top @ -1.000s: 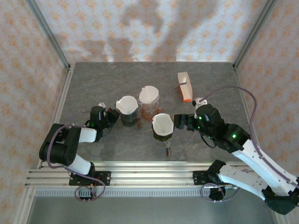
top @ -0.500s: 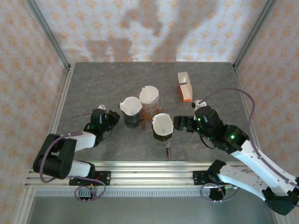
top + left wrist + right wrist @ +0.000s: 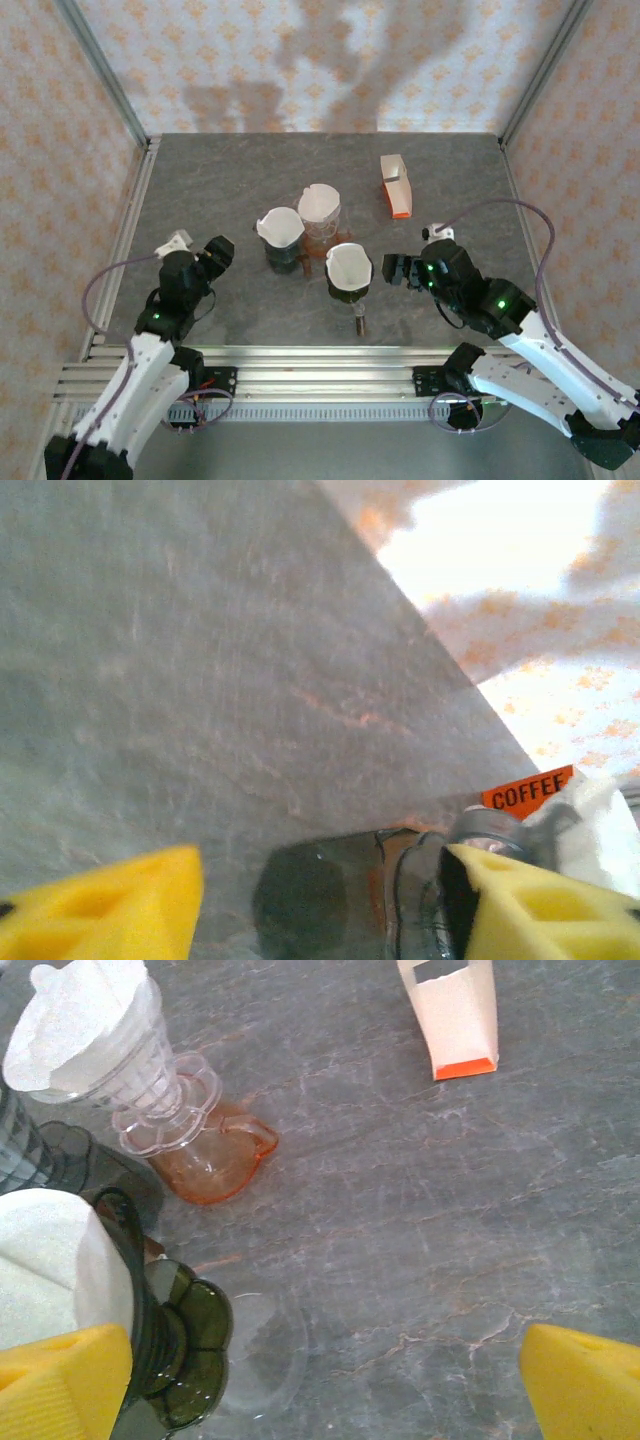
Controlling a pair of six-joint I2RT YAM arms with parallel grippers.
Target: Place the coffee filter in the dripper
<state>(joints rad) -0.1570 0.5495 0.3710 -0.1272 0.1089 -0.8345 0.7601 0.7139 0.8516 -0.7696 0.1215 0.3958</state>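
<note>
Down at the near side, the left pincer (image 3: 218,249) hangs spread wide and empty, just left of the drippers. The right pincer (image 3: 392,270) is released too, with nothing between its pads, just right of the green dripper (image 3: 349,287). A white filter (image 3: 347,264) sits in that cone. Further back and left, the dark dripper (image 3: 281,256) carries a second filter (image 3: 279,226). Behind it, the clear dripper (image 3: 322,232) on an orange jug (image 3: 215,1155) holds a third filter (image 3: 319,203). Farthest back on the desk (image 3: 220,170) lies the box (image 3: 396,185), well apart at right.

White paper filters (image 3: 279,226) seated in three upright drippers (image 3: 349,289), clustered close together.
</note>
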